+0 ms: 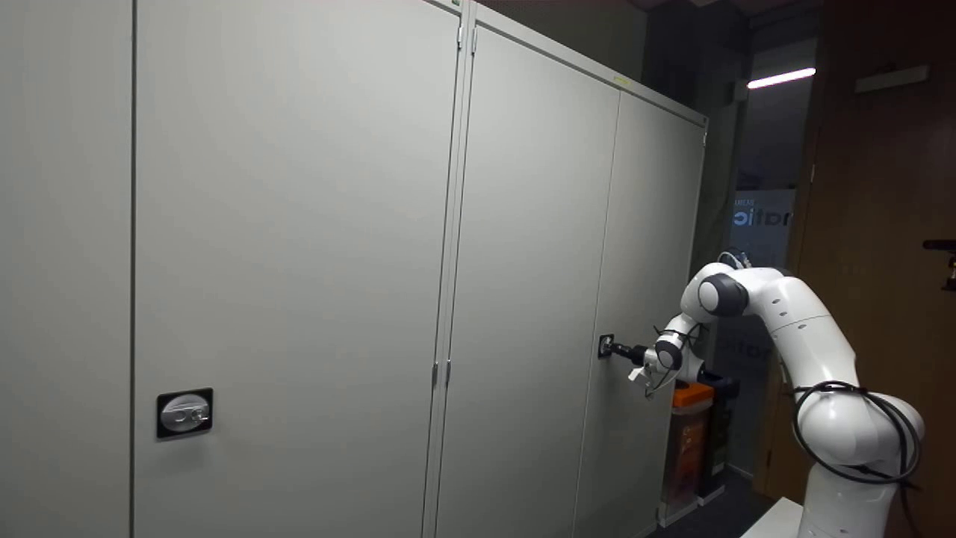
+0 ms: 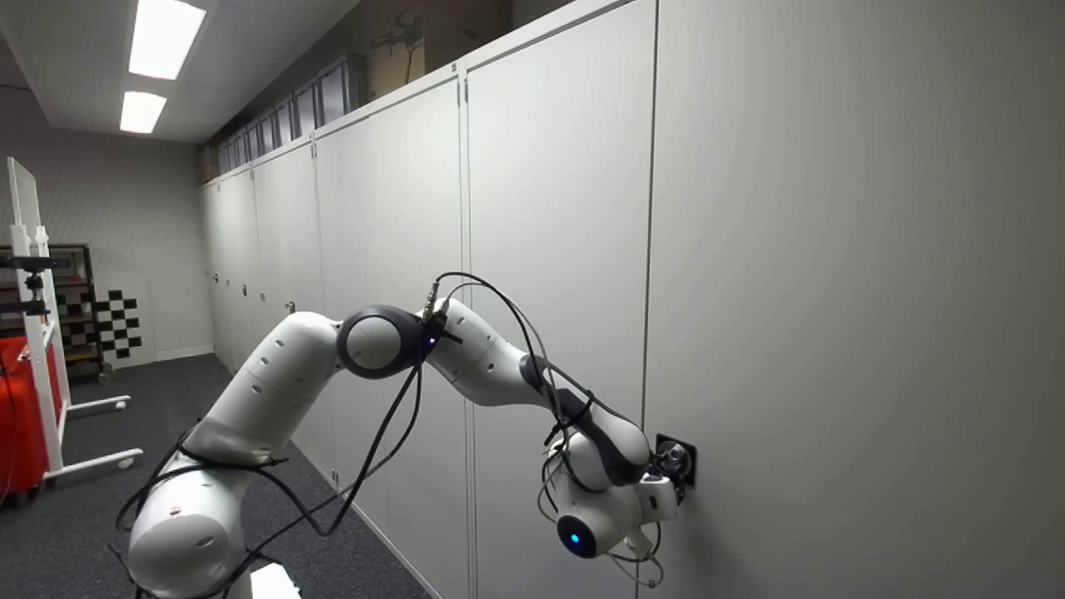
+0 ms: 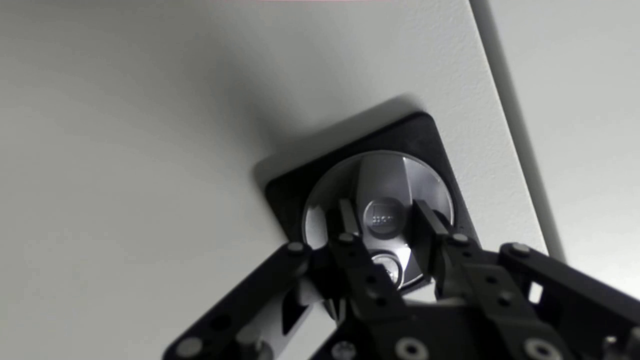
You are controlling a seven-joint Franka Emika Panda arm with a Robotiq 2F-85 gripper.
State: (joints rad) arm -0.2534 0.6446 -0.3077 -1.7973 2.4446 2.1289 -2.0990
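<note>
the gripper (image 3: 384, 218) has its fingers set narrowly apart on both sides of the metal handle (image 3: 384, 175), which lies between them; whether they squeeze it, i cannot tell. the black plate (image 3: 410, 132) lies beyond the fingertips, on the cabinet door (image 3: 150, 150).

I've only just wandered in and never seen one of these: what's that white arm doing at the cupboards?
A white robot arm holds its black gripper at the round metal handle of a cabinet door. In the wrist view, its two fingers sit on either side of the handle's raised grip; whether they press on it is hard to tell. The door looks closed.
</note>
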